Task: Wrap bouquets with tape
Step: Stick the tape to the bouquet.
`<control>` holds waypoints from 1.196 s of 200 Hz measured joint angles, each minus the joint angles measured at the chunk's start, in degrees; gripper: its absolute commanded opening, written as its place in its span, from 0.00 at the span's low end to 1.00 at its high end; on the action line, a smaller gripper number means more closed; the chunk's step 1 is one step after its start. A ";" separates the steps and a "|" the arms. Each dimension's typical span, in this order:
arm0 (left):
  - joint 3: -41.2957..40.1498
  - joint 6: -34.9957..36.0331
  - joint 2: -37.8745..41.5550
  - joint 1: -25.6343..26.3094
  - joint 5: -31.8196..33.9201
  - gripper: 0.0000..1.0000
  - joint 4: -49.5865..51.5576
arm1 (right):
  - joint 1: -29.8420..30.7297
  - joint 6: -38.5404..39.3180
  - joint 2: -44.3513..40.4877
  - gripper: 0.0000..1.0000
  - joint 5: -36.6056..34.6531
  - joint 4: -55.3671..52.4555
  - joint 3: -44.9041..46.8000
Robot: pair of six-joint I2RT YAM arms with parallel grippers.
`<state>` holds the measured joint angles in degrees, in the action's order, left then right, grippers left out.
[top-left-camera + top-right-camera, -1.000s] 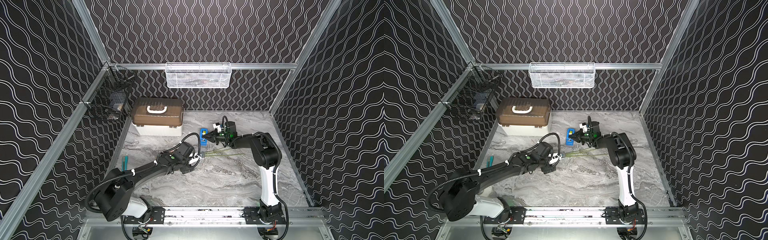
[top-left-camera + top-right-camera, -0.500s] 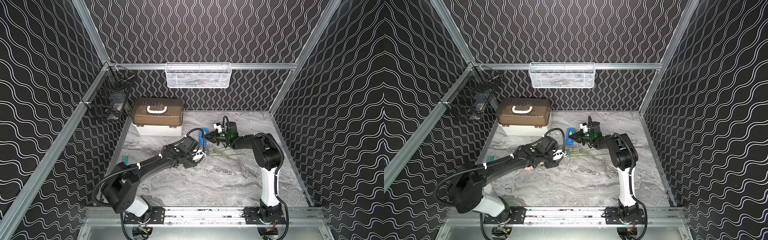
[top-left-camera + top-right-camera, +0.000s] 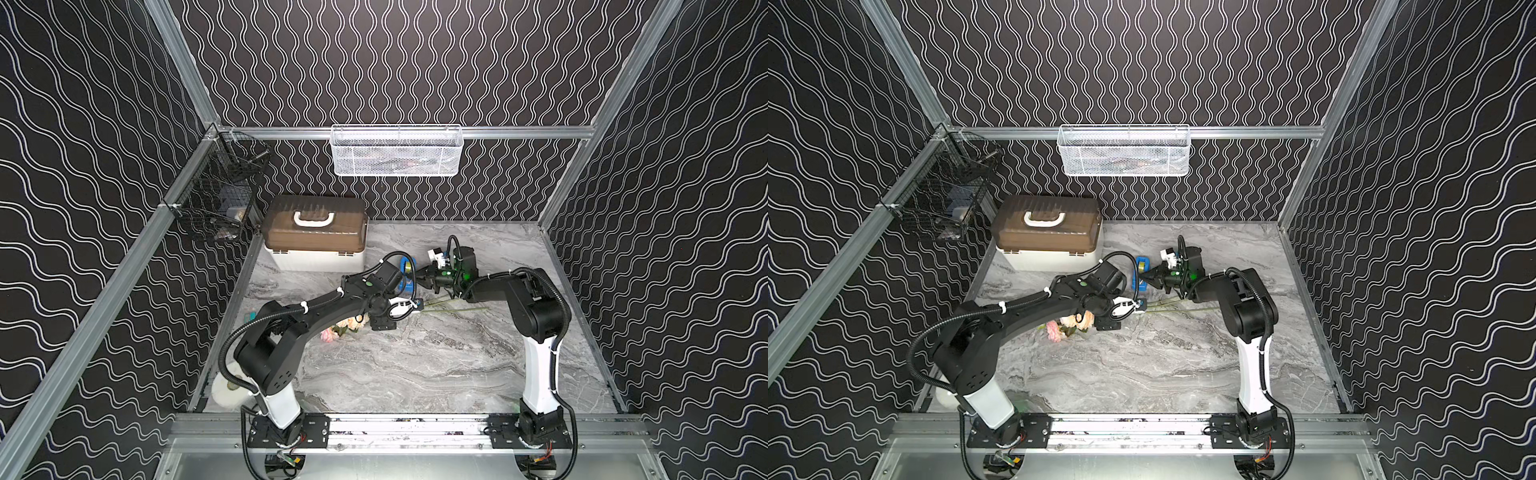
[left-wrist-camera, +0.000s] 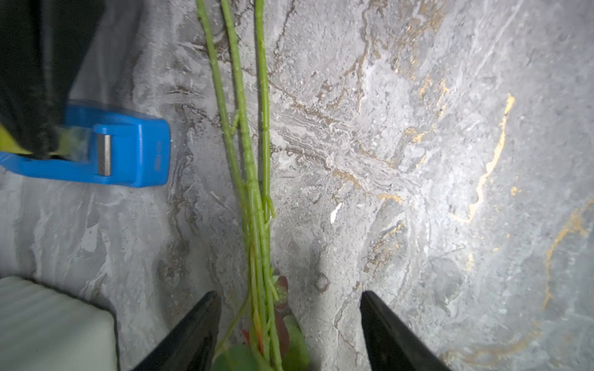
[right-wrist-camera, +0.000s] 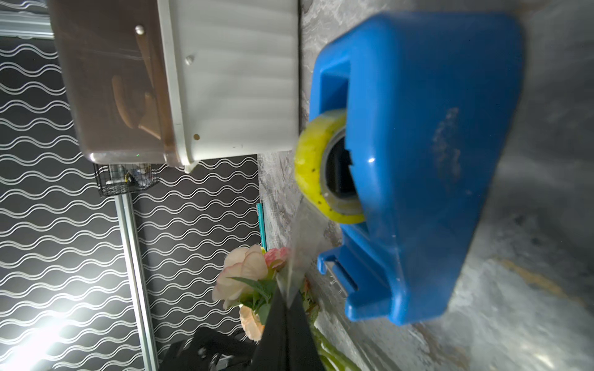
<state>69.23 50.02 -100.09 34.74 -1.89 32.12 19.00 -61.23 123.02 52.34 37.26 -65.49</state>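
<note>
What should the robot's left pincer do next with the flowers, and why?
Probably close the left pincer on the stems of the bouquet. It stands open with the stems between its fingers, and the right pincer is shut on a strip pulled off the tape, so the stems likely need holding before wrapping.

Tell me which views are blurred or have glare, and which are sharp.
Both top views: evenly lit and sharp, though the flowers are small. Left wrist: stems sharp, the dispenser smeared at its roll end, light uneven across the table. Right wrist: dispenser close and soft, clear tape faint, white glare on the wall.
</note>
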 measured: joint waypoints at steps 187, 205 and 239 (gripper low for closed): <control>2.05 3.93 -9.09 -3.72 0.31 0.34 -4.35 | -0.02 -0.63 -2.47 0.00 0.17 0.66 3.08; 2.36 4.09 -9.62 -3.80 -0.50 0.25 -4.22 | -0.02 -0.24 -3.15 0.00 -0.04 0.28 3.48; 2.75 4.50 -9.70 -4.35 -1.55 0.14 -4.31 | -0.02 0.61 -3.76 0.00 -0.28 -0.04 4.35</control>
<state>71.99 54.52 -109.80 30.39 -3.44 27.81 18.98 -60.62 119.26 52.05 37.21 -61.14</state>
